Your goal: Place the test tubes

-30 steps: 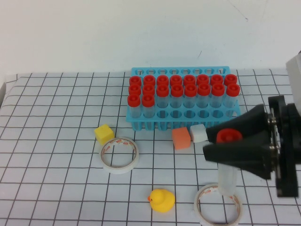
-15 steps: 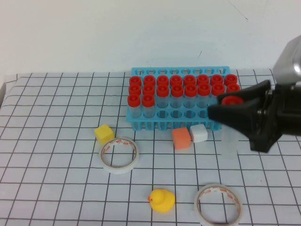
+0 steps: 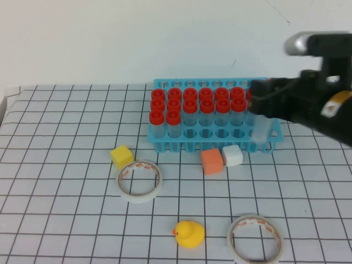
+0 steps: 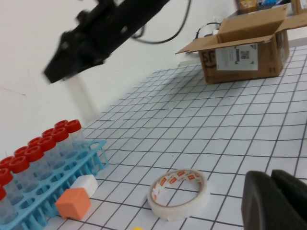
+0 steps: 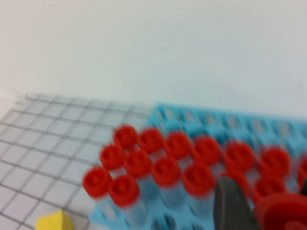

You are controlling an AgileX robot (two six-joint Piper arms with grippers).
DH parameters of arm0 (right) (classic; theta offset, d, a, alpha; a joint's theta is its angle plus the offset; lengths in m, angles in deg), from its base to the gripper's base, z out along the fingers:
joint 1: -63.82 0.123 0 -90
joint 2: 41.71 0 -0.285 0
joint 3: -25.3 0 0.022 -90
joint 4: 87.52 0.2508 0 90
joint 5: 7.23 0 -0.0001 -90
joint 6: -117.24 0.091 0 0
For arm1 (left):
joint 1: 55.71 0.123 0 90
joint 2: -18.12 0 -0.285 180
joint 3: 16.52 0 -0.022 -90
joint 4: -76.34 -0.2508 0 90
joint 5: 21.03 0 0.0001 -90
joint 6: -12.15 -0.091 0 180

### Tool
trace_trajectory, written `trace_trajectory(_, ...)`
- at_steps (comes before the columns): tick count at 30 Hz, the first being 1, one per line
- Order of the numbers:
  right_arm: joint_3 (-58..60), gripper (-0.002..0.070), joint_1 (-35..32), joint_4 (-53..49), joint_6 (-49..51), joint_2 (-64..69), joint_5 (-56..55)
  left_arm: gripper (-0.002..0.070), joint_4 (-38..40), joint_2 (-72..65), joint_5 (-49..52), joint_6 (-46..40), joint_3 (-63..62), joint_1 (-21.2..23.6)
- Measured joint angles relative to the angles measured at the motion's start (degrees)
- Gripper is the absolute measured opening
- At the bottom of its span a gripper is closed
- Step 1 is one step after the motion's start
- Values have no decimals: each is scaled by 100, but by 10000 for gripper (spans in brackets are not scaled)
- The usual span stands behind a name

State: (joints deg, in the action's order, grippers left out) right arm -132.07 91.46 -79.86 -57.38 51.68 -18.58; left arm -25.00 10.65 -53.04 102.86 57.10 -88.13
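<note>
1. Two things sit nearest me on the gridded table (image 3: 66, 220): a rubber duck (image 3: 190, 234) and, to its right, a tape roll (image 3: 254, 238) lying flat.
2. My left gripper (image 4: 271, 191) is down low over the near side, just beside that tape roll in its own wrist view. Its fingers are pressed together with nothing between them.
3. One step farther back, a second tape roll (image 3: 140, 180) lies flat on the left, with a yellow cube (image 3: 122, 156) just behind it.
4. Next come an orange cube (image 3: 211, 161) and a white cube (image 3: 232, 155), side by side, just in front of the rack.
5. Behind them the blue rack (image 3: 165, 144) runs left to right, with capped tubes (image 3: 190, 105) standing upright in it, red caps up. Its front row has only two, at the left end.
6. My right gripper (image 3: 258, 102) reaches in from the right, above the rack's right end, clamped on a test tube (image 3: 260, 131) near its red cap.
7. That test tube's long axis is close to vertical, cap up and clear body hanging down. From the left wrist view its lower end is about level with the caps at that end. I cannot tell which hole it is over.
</note>
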Motion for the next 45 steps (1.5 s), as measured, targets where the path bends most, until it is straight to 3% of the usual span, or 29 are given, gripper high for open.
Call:
trace_trajectory(4,0,268,33,-1679,1246,670,-1632,-1,0,0,-122,0,0,0)
trace_trajectory(10,-105,268,46,-2527,1606,1572,-3593,-1,-2,0,-197,0,0,0)
trace_trajectory(23,-1128,268,67,-3516,1303,2681,-3514,-1,-2,0,-204,0,0,0)
trace_trajectory(45,-1592,268,67,-3438,1303,3350,-3526,-1,-2,0,-292,16,0,0)
